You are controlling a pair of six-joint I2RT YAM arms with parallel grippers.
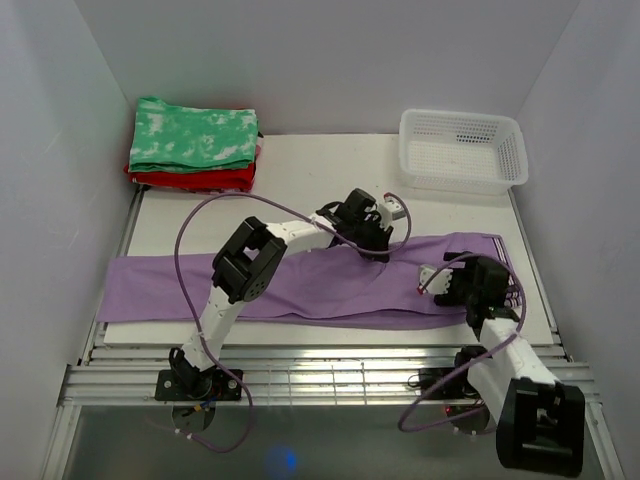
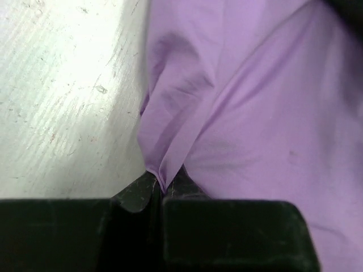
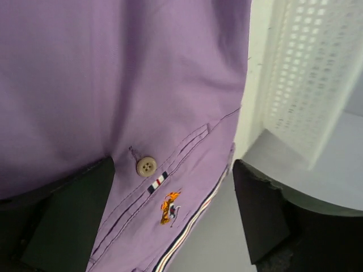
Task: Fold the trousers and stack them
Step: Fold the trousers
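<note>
Trousers (image 1: 300, 285) spread flat in front of the basket (image 1: 462, 150), long axis left to right, waistband end nearest it. Left gripper (image 2: 163, 190) clamped on a fold of their far edge, left of the basket; right gripper (image 3: 167, 212), jaws wide apart, over the waistband, closer.

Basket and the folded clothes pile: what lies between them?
Just bare table between basket and pile, as the top view shows.
</note>
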